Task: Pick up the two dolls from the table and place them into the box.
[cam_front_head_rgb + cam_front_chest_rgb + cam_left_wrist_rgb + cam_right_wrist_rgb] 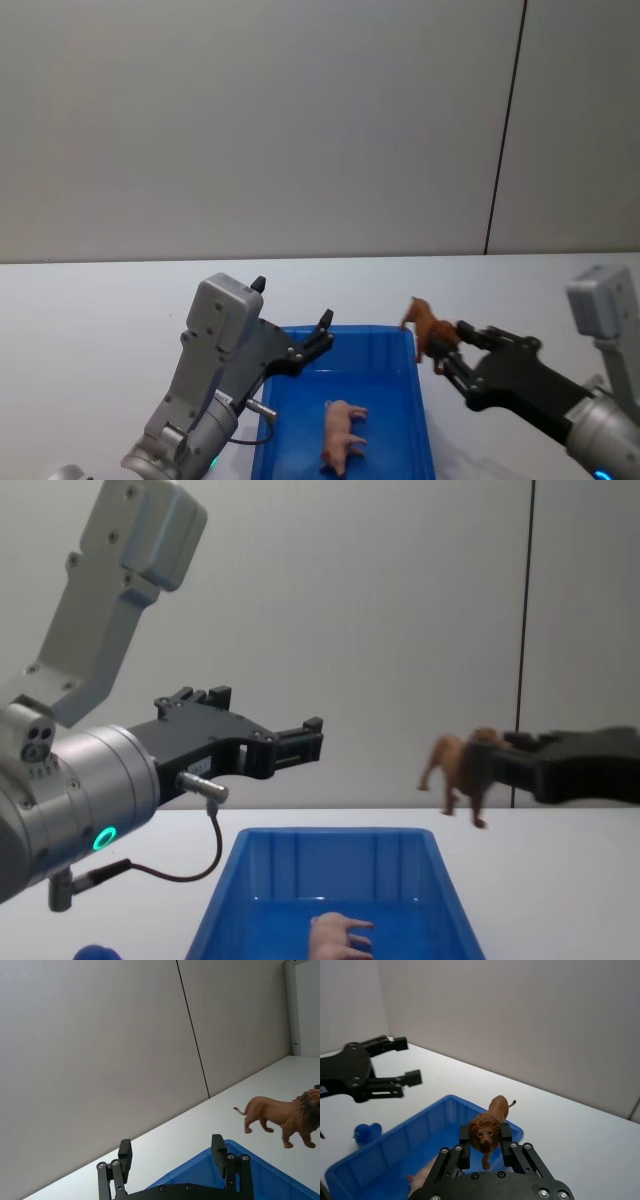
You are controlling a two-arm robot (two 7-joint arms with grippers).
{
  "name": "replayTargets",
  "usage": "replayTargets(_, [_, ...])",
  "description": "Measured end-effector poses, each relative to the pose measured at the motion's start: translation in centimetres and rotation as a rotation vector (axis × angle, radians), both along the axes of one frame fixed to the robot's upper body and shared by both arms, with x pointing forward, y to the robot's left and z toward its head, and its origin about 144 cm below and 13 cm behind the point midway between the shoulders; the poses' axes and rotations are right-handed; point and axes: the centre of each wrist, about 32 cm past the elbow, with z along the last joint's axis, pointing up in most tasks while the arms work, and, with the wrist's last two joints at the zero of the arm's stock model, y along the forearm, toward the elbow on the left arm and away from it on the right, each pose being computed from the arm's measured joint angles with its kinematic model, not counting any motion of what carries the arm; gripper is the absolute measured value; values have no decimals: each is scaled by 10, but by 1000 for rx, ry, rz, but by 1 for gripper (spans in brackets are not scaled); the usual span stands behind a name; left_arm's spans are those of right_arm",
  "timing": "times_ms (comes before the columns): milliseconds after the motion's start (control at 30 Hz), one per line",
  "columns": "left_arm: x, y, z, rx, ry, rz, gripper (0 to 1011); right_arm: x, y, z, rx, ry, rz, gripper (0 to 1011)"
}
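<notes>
- The right gripper (441,346) is clamping its two black fingers on the head and mane of the brown lion (424,322). The toy's body and tail are sticking out past the fingertips.
- The lion is hanging in the air, well above the table (100,300), at about the far right corner of the box (372,345). From the chest view it is sitting over the right rim rather than plainly over the inside.
- The left gripper (292,304) is hovering over the box's far left corner. Its fingers are spread wide and carrying nothing.
- The pale pink pig (342,432) is lying on its side on the box floor, near the middle, so that doll is reading as delivered.
- A rounded bright blue toy (366,1134) is resting on the table just outside the box's left wall, touched by neither gripper.
- Judging from this, the job is running past halfway: one doll is in and the second is lifted and nearly there.
- What is left looks like moving the lion inward over the open box and letting go. Released here, it could strike the rim and tumble onto the table.
</notes>
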Motion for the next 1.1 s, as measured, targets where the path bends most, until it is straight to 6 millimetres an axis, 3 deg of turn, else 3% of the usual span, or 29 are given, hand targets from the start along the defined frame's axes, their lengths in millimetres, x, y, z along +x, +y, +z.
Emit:
replayTargets(200, [0,0,0,0,0,0,1002,12,17,7,15,10,75,351])
replayTargets(367, [0,0,0,0,0,0,1002,21,30,8,18,49,125,477])
replayTargets(567, [0,0,0,0,0,0,1002,28,37,5,14,84,155,695])
replayTargets(933, [0,0,0,0,0,0,1002,28,24,-1,18,120,140,980])
replayTargets(1100, [0,0,0,0,0,0,1002,22,8,-5,22,117,121,1001])
